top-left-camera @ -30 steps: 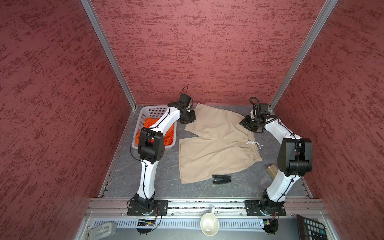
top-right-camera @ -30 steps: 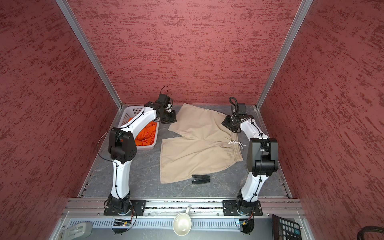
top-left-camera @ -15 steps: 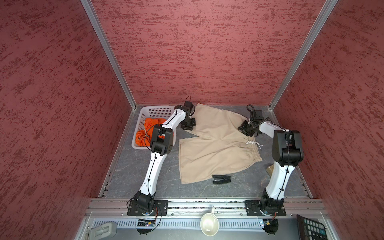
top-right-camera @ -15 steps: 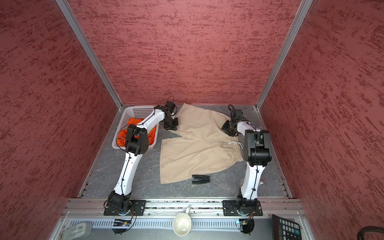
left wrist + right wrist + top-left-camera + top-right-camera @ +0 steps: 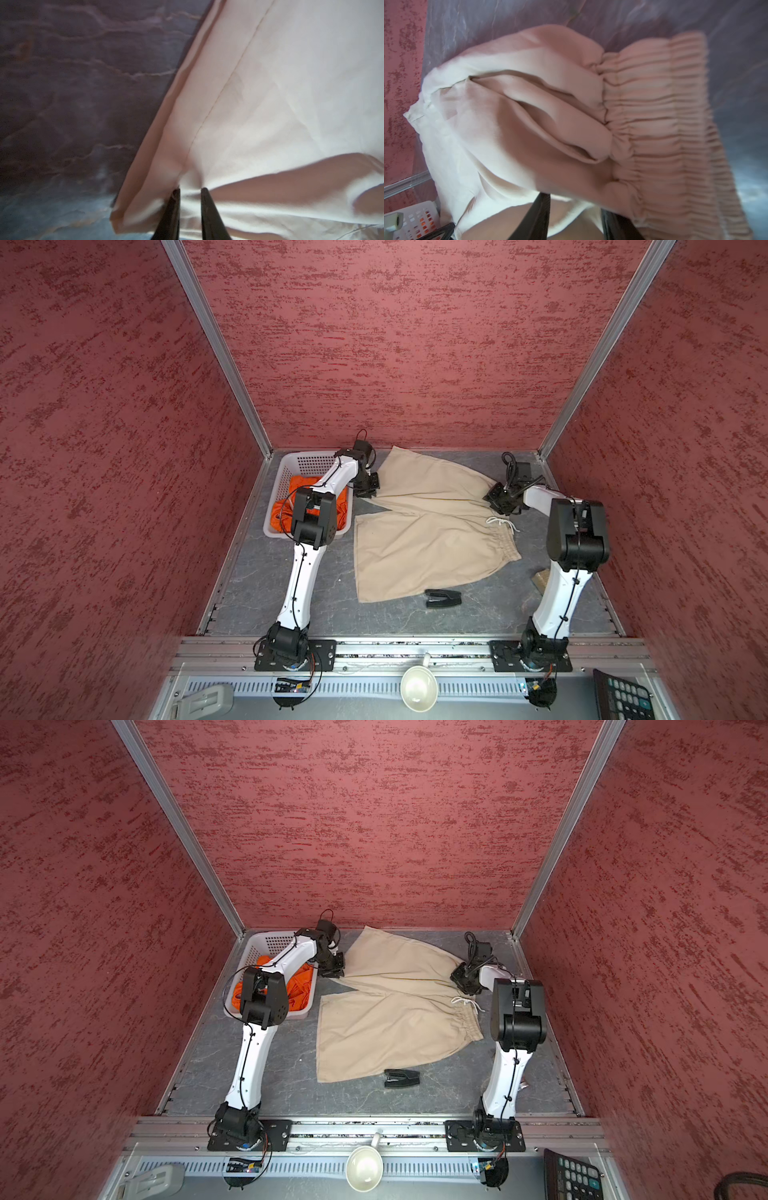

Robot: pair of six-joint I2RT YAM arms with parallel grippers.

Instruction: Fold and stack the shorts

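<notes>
The beige shorts (image 5: 432,539) (image 5: 395,1027) lie spread on the grey table, with the gathered waist and white drawstring (image 5: 503,523) to the right. My left gripper (image 5: 368,489) (image 5: 334,969) sits at the far leg's hem corner. In the left wrist view its jaws (image 5: 190,190) are nearly together, pinching the beige cloth, and folds radiate from them. My right gripper (image 5: 500,502) (image 5: 465,979) is at the far waist corner. Its jaws (image 5: 575,199) stand wider around bunched cloth beside the elastic waistband (image 5: 664,124). The orange shorts (image 5: 286,510) (image 5: 297,986) lie crumpled in the basket.
A white perforated basket (image 5: 307,458) (image 5: 270,938) stands at the back left, close to the left arm. A black stapler-like object (image 5: 442,598) lies just in front of the beige shorts. A small wooden block (image 5: 540,578) sits by the right arm. Red walls enclose three sides.
A second ago both arms were held higher toward the back. They have come down since, and both grippers stay at the hem corner and waist corner. The spread shorts have shifted slightly to the left.
</notes>
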